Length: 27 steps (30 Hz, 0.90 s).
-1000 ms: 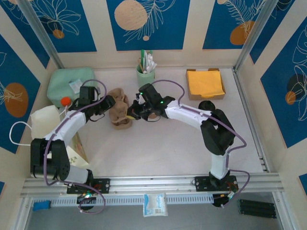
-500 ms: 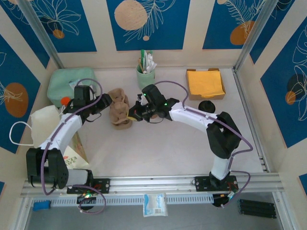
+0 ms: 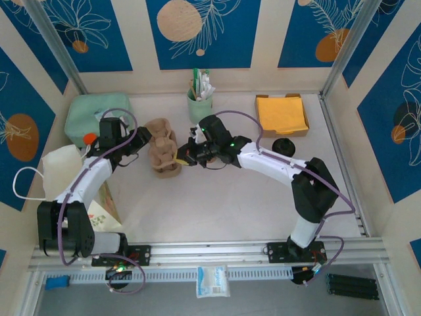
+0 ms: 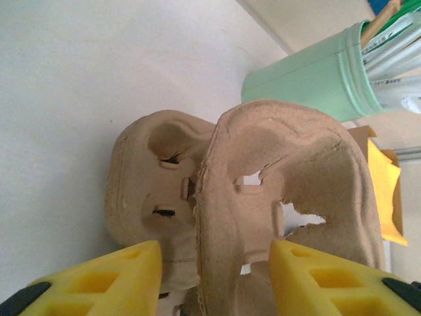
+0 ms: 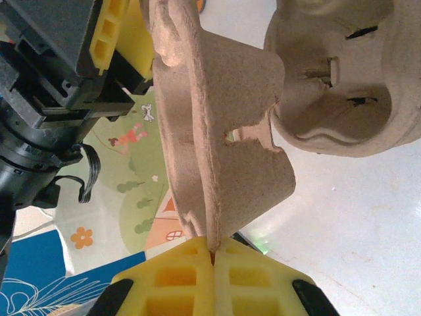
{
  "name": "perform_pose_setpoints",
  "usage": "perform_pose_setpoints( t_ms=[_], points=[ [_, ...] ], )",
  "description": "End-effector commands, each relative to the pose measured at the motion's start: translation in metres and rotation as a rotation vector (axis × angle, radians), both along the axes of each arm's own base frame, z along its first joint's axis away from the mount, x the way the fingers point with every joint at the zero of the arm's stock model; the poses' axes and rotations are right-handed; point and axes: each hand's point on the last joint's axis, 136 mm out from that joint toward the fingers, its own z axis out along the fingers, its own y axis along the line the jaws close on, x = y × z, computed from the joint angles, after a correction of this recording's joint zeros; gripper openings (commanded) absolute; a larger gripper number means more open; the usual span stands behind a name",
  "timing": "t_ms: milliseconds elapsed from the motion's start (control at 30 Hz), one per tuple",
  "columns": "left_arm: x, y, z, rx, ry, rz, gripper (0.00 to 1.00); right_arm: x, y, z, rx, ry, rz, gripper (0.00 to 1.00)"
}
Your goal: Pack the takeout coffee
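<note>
Takeout coffee (image 3: 284,145) is set on the worktop (image 3: 217,204), at 3 o'clock from the carrier (image 3: 163,150). It is likely light and squashy, so it is best held softly by its sides. The carrier's edge is pinched by the right end effector (image 5: 212,253) and straddled by the half-open left end effector (image 4: 214,263).

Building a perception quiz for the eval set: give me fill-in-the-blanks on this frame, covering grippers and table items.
1. The right gripper is ____ on the rim of a pulp cup carrier.
2. The left gripper is ____, straddling that carrier's wall.
3. The stirrers stand in a ____ cup.
4. The napkins in the cardboard tray are ____.
Missing words: shut; open; mint-green; yellow-orange.
</note>
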Motion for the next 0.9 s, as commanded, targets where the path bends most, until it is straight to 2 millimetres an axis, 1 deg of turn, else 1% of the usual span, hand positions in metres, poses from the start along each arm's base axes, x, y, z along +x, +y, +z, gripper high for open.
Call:
perform_pose_setpoints(
  t_ms=[0,67,300,567,600,700,800,867],
  points=[
    [0.006,-0.001,0.002,-0.059,-0.02,0.007,0.43,-0.006,-0.003,0.014,0.037,0.0,0.014,0.0],
    [0.008,-0.002,0.004,-0.07,-0.027,0.01,0.41,-0.006,-0.004,0.016,0.041,-0.001,0.013,0.0],
    [0.01,-0.004,0.01,-0.093,-0.048,0.006,0.24,-0.007,-0.005,0.009,0.036,0.016,0.01,0.0],
    [0.01,-0.006,0.014,-0.11,-0.061,-0.001,0.11,-0.004,-0.006,0.005,0.029,0.02,0.005,0.0],
    [0.01,-0.007,0.015,-0.112,-0.065,-0.001,0.09,-0.004,-0.007,0.004,0.026,0.022,0.005,0.03],
    [0.009,-0.006,0.018,-0.116,-0.072,0.002,0.04,-0.001,-0.014,0.002,0.0,0.01,-0.005,0.17],
    [0.007,-0.007,0.023,-0.118,-0.088,-0.002,0.0,0.001,-0.027,0.003,-0.062,-0.022,-0.02,0.31],
    [0.006,-0.007,0.026,-0.12,-0.099,-0.005,0.0,0.002,-0.037,0.006,-0.126,-0.052,-0.03,0.38]
  ],
)
